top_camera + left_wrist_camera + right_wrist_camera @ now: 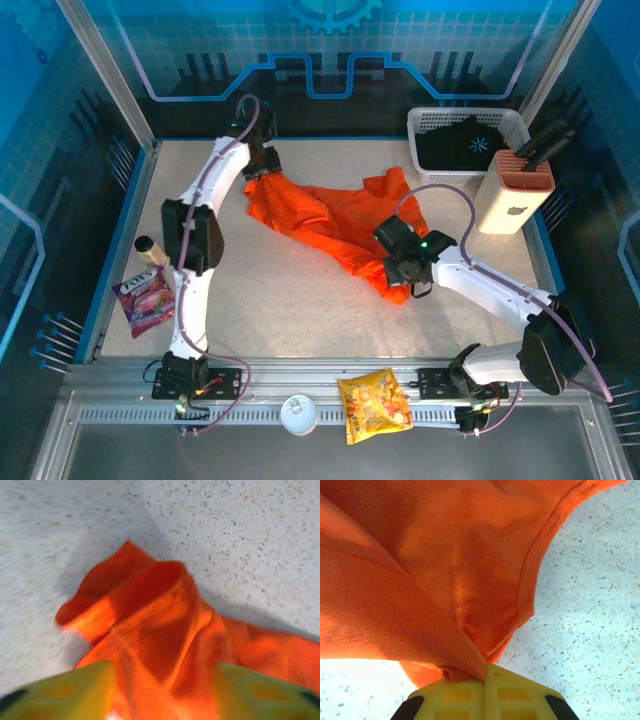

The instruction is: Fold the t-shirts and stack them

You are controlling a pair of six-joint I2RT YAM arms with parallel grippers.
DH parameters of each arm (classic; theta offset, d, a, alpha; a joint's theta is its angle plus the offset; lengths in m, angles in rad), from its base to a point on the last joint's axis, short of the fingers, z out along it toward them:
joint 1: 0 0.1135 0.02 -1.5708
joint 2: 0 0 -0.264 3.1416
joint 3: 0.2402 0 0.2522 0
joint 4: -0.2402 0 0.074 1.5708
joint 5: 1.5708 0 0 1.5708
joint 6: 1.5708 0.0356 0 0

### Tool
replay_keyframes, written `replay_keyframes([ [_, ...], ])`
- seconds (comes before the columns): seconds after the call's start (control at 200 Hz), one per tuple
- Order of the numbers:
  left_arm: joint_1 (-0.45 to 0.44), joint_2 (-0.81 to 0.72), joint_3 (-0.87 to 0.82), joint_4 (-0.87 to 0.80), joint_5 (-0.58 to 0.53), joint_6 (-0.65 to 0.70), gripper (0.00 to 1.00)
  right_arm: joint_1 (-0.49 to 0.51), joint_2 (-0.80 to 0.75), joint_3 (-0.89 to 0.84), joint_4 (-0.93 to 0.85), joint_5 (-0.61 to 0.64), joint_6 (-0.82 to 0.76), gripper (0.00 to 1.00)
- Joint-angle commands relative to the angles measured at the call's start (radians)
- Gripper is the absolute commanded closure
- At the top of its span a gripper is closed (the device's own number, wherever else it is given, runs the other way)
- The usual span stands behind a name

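Right claw [484, 682] is pinching the orange shirt [320, 215], fully closed; left claw [162, 690] is straddling its far-left corner, fingers apart, grip unclear; I'm planning an even outward pull to flatten it.

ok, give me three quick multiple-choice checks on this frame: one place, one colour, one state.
1. Where is the black shirt? A on the floor B in the basket C on a hanger
2. Basket colour? A white B red C green
3. The right pincer is: A wide open B shut on the orange shirt C shut on a spoon
Answers: B, it lies inside the basket's walls; A, its mesh walls are white; B, its fingers meet with orange cloth pinched between them.
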Motion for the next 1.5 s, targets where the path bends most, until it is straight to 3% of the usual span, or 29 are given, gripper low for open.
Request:
replay_keyframes([
  [0.0, -0.033, 0.111, 0.119, -0.148, -0.003, 0.017, 0.15, -0.03, 0.04, -0.012, 0.039, -0.001, 0.019, 1.0],
  [0.075, -0.049, 0.075, 0.065, -0.136, -0.047, 0.008, 0.09, -0.04, 0.068, -0.003, 0.055, 0.002, 0.026, 1.0],
  [0.18, -0.056, -0.078, -0.15, -0.05, -0.096, 0.005, 0.08, -0.049, 0.105, 0.012, 0.068, 0.002, 0.022, 1.0],
  [0.345, -0.037, -0.296, -0.464, 0.014, -0.178, -0.013, 0.1, -0.051, 0.142, 0.027, 0.077, -0.011, 0.004, 1.0],
  [0.495, 0.015, -0.344, -0.625, 0.072, -0.146, -0.035, 0.18, -0.052, 0.139, 0.018, 0.089, -0.026, 0.004, 1.0],
  [0.676, 0.047, -0.27, -0.655, 0.17, -0.071, -0.062, 0.22, -0.051, 0.122, 0.0, 0.094, -0.045, 0.015, 1.0],
  [0.936, 0.053, -0.151, -0.554, 0.192, -0.098, -0.083, 0.29, -0.051, 0.066, -0.044, 0.092, -0.068, 0.035, 1.0],
  [1.106, 0.058, -0.121, -0.548, 0.167, -0.09, -0.085, 0.46, -0.051, 0.047, -0.07, 0.089, -0.065, 0.047, 1.0],
  [1.291, 0.058, -0.124, -0.603, 0.198, -0.056, -0.083, 0.72, -0.053, 0.051, -0.066, 0.088, -0.061, 0.041, 1.0],
  [1.361, 0.058, -0.126, -0.616, 0.205, -0.045, -0.082, 0.86, -0.054, 0.05, -0.057, 0.088, -0.059, 0.037, 1.0],
  [1.401, 0.057, -0.129, -0.623, 0.208, -0.041, -0.082, 1.0, -0.053, 0.049, -0.052, 0.088, -0.059, 0.034, 1.0],
  [1.491, 0.055, -0.164, -0.646, 0.214, -0.038, -0.082, 1.0, -0.057, 0.046, -0.041, 0.087, -0.061, 0.026, 1.0],
])
